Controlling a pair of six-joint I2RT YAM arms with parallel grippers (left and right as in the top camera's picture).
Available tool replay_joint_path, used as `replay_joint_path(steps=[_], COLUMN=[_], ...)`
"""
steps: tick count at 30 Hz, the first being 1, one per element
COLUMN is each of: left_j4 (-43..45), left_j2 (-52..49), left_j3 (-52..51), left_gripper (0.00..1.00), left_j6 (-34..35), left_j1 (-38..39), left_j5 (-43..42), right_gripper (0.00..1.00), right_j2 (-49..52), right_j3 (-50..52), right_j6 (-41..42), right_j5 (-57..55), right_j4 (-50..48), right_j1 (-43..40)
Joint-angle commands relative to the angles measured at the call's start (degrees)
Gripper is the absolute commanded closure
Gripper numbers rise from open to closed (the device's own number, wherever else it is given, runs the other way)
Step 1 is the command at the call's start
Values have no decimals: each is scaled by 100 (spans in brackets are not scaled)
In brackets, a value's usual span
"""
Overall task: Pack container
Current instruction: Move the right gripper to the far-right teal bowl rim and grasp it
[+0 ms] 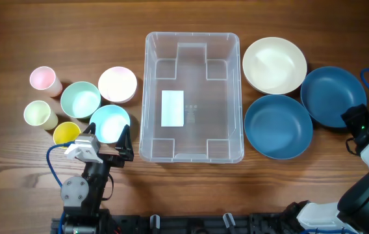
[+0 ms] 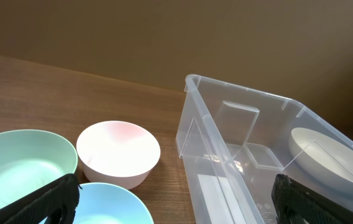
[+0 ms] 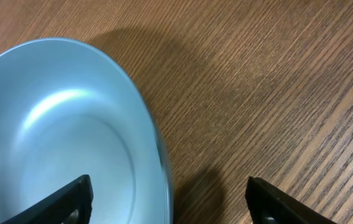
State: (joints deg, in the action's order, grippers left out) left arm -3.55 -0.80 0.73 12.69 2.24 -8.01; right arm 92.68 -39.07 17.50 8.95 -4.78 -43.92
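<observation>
The clear rectangular container [image 1: 214, 110] stands empty at the table's middle, with a white label on its base. It also shows in the left wrist view [image 2: 251, 118]. My left gripper [image 1: 111, 139] is open and empty, well above the near side of a light blue bowl [image 1: 110, 122], left of the container. In the left wrist view its fingers [image 2: 176, 205] span that bowl [image 2: 111, 208] and the container's corner. My right gripper [image 1: 358, 125] is open at the near right rim of a dark blue bowl [image 1: 332, 96]. In the right wrist view the fingers [image 3: 170, 199] straddle that rim [image 3: 71, 137].
Left of the container are a mint bowl [image 1: 80, 99], a pinkish white bowl [image 1: 117, 84], a pink cup [image 1: 43, 79], a pale green cup [image 1: 38, 114] and a yellow cup [image 1: 66, 133]. To its right are a cream bowl [image 1: 274, 64] and a second blue bowl [image 1: 278, 125].
</observation>
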Motion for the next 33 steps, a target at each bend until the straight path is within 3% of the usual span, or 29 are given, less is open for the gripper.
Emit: replay_joint_path(steps=[1,8,17,26,33], left_j4=[-13,-13,-13,-13,-11], left_j2=[31,31,31,31,31], left_j3=[-42,-42,-42,-42,-42], left_gripper=[0,0,0,0,0], left_j6=[-92,-92,-92,-92,-92], left_j1=[-13,-13,-13,-13,-13], left_j5=[13,13,13,15,13], right_gripper=[25,35,41,72,83], right_j2=[76,210,579,328,-262], right_j3=[-83,-81,-85,-177,-236], right_j6=[-83,-105,-151,-264,-398], right_j5=[-9,-83,-72,-76,-79], right_j4=[-9,52,-70,118,317], right_j1=[24,24,24,24,24])
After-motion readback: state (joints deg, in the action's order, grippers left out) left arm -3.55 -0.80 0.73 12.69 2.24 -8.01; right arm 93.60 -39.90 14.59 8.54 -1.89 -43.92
